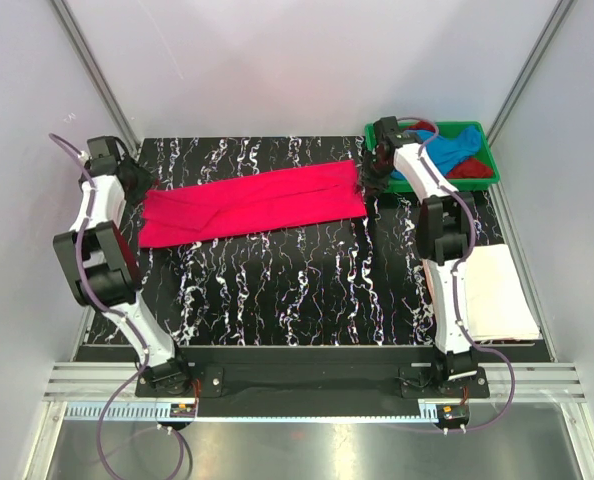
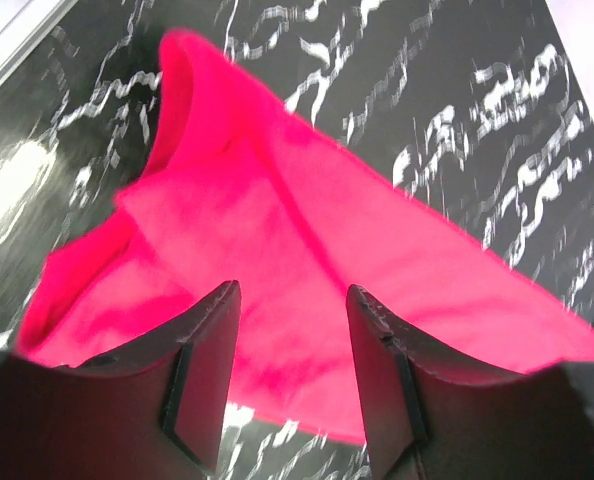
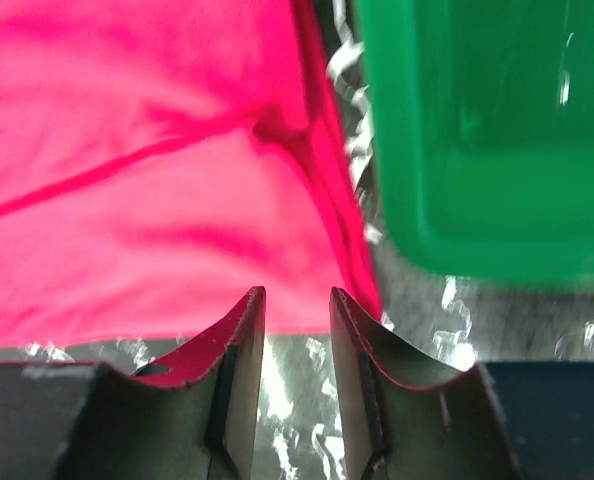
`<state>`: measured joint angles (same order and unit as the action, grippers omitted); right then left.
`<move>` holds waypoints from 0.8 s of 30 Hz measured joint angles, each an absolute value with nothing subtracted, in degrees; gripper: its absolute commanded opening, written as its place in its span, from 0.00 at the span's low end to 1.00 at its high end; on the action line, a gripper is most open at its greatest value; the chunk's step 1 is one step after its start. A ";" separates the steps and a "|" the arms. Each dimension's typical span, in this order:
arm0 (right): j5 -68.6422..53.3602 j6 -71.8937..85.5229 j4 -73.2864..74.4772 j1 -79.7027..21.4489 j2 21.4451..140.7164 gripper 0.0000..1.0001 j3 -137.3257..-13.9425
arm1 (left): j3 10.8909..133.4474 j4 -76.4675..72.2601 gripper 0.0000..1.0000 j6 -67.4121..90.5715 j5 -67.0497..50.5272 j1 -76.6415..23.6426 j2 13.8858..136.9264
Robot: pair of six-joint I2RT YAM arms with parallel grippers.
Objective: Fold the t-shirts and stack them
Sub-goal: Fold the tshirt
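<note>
The hot pink t-shirt (image 1: 252,203) lies folded into a long strip across the far half of the black marbled table (image 1: 307,290). It also shows in the left wrist view (image 2: 307,230) and the right wrist view (image 3: 147,170). My left gripper (image 1: 137,180) is open and empty over the strip's left end (image 2: 292,300). My right gripper (image 1: 374,178) is open and empty at the strip's right end (image 3: 295,300), beside the green tray. The sky blue t-shirt (image 1: 447,150) and the dark red t-shirt (image 1: 469,168) lie bunched in the tray. The white t-shirt (image 1: 499,292) lies folded at the right.
The green plastic tray (image 1: 489,150) stands at the far right corner and fills the upper right of the right wrist view (image 3: 497,140). The white shirt rests at the table's right edge, next to the right arm. White walls close in the sides and back.
</note>
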<state>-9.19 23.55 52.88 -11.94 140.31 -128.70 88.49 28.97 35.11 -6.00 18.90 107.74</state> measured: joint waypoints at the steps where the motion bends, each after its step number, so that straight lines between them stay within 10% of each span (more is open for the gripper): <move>1: -9.74 23.57 52.99 -11.97 139.02 0.38 -127.28 | 86.63 28.91 0.47 34.44 -6.04 18.90 105.47; 24: -11.99 21.54 50.98 -14.68 141.51 0.18 -125.10 | 71.09 25.71 0.22 33.08 -7.11 19.25 106.21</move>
<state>-11.99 21.54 50.98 -14.68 141.51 -125.10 71.09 25.71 33.08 -7.11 19.25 106.21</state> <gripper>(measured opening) 0.193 0.219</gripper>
